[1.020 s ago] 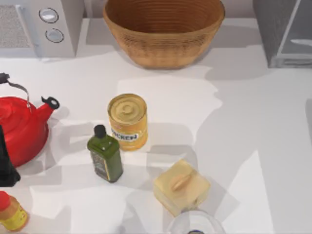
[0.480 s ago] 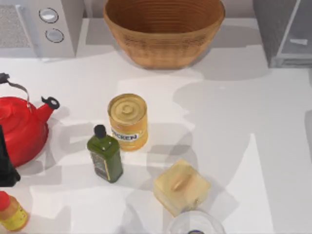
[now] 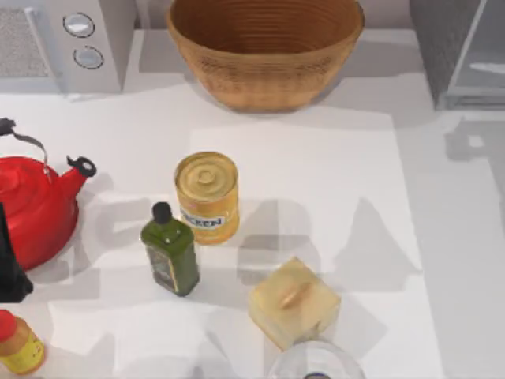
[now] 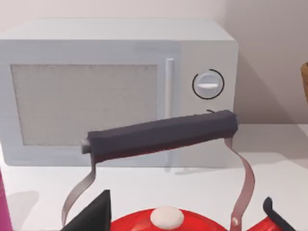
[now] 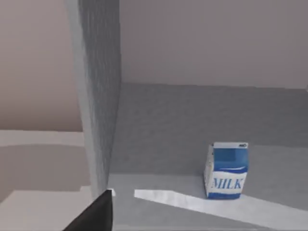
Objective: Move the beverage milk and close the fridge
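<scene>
The beverage milk (image 5: 226,171), a small blue-and-white carton, stands upright on the grey floor inside the fridge (image 5: 98,86), seen in the right wrist view. It stands free, well beyond my right gripper's dark fingertip (image 5: 98,211), which touches nothing. From above, the fridge (image 3: 454,55) is the grey box at the table's back right corner, its pale inside facing me. My left arm (image 3: 9,272) is parked at the left edge over the red kettle (image 4: 163,219), one fingertip (image 4: 94,216) beside the kettle's handle.
A woven basket (image 3: 264,51) stands at the back middle and a grey microwave (image 3: 63,43) at the back left. A yellow can (image 3: 207,196), a green bottle (image 3: 170,251), a pale yellow block (image 3: 293,302), a small yellow bottle (image 3: 17,343) and a glass rim (image 3: 316,362) stand nearer.
The arm shadows on the table have shifted to the right, toward the fridge. Nothing standing on the table has moved.
</scene>
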You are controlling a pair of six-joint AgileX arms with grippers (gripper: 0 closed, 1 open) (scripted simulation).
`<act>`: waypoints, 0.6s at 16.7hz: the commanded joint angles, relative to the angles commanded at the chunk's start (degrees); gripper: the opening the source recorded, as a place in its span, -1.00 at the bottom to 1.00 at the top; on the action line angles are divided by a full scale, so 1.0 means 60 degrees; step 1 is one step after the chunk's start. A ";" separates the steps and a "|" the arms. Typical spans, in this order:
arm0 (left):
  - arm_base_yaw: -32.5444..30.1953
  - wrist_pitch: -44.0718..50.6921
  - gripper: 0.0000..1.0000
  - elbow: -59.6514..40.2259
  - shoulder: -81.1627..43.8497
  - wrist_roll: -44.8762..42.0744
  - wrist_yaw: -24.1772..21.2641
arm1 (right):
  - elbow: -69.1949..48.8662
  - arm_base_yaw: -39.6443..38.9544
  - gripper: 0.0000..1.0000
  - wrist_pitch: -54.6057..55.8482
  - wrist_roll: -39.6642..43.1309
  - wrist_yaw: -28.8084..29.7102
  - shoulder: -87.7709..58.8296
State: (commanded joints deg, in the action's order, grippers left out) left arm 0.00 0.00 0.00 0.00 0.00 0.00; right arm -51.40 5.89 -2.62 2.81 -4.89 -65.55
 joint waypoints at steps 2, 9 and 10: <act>0.0000 0.0000 1.00 0.0000 0.0000 0.0000 0.0000 | 0.1598 -0.0180 1.00 0.0074 -0.0089 0.0150 0.2329; 0.0000 0.0000 1.00 0.0000 0.0000 0.0000 0.0000 | 0.6705 -0.0756 1.00 0.0333 -0.0357 0.0621 0.8922; 0.0000 0.0000 1.00 0.0000 0.0000 0.0000 0.0000 | 0.7232 -0.0818 1.00 0.0362 -0.0386 0.0673 0.9509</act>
State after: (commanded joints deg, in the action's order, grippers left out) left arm 0.00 0.00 0.00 0.00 0.00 0.00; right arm -8.01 0.98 -0.45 0.49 -0.85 -8.49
